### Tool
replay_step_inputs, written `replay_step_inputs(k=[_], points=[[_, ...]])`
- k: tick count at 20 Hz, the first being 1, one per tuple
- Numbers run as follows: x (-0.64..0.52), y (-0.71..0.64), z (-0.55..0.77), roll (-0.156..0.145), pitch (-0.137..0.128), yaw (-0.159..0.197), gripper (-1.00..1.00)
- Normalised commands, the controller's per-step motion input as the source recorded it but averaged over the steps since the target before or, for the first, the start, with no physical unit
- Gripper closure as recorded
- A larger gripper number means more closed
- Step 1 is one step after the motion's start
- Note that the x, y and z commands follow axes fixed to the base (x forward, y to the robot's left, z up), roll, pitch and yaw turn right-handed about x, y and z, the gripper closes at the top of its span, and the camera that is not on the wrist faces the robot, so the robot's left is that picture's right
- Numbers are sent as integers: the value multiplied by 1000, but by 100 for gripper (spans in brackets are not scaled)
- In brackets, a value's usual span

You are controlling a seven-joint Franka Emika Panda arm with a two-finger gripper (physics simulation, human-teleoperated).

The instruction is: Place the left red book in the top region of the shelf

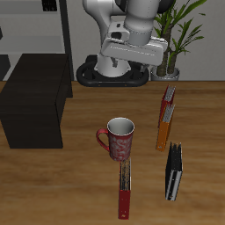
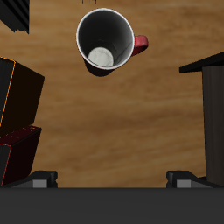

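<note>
Exterior view, contents listed.

- Gripper [image 2: 112, 180]: held above the table [image 1: 79, 189], over bare wood behind the mug. In the wrist view two fingertips [image 2: 40, 178] are seen set wide apart with nothing between them; the jaws are recorded as open and empty.
- Left red book [image 1: 169, 94]: found standing on edge on the table, near the potted plant [image 1: 180, 39], with the orange book [image 1: 164, 128] directly in front of it, apparently touching it, though the join is too small to confirm. Well apart from the shelf. Not gripped.
- Shelf [image 1: 35, 88]: black boxy unit placed at the opposite side of the table; its flat top is bare. An edge of it is also caught in the wrist view.
- Mug [image 1: 119, 139]: red, upright, set mid-table, handle turned towards the shelf.
- Second red book [image 1: 125, 189]: slim, with a brownish-yellow strip, laid in front of the mug.
- Black book [image 1: 174, 172]: placed beside the second red book, in front of the orange one.
</note>
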Motion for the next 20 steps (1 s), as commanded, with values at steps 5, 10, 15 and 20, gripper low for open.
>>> replay_step_inputs(k=[5, 10, 15, 20], points=[[-320, 370, -40, 7, -16, -7, -100], [-327, 452, -64, 34, -37, 39, -100], [-199, 462, -6, 12, -14, -25, -100], [-97, 532, -42, 37, -10, -2, -100]])
